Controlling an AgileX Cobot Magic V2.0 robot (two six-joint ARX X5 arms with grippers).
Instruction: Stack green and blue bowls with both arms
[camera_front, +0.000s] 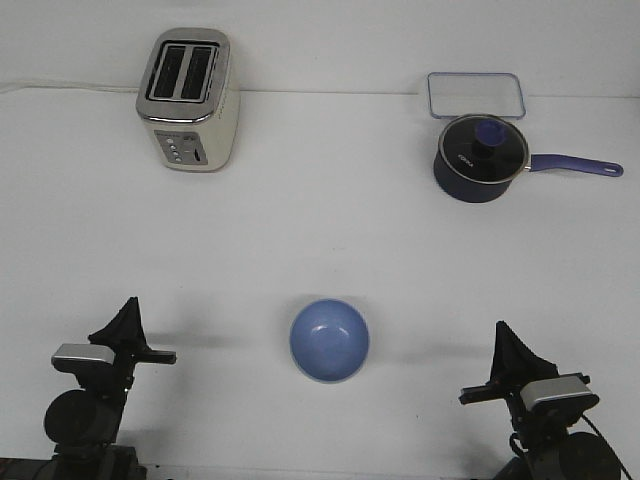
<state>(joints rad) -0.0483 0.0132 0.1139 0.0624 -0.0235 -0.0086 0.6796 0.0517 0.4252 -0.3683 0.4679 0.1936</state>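
The light blue bowl (329, 340) sits upright on the white table, near the front and midway between my two arms. No green bowl shows in this view. My left gripper (129, 310) points up at the front left, well left of the bowl, with its fingers together in a point and nothing in them. My right gripper (501, 335) stands the same way at the front right, well right of the bowl, also empty.
A cream toaster (188, 100) stands at the back left. A dark navy saucepan (480, 158) with a glass lid and a long handle pointing right stands at the back right, with a clear rectangular container (476, 96) behind it.
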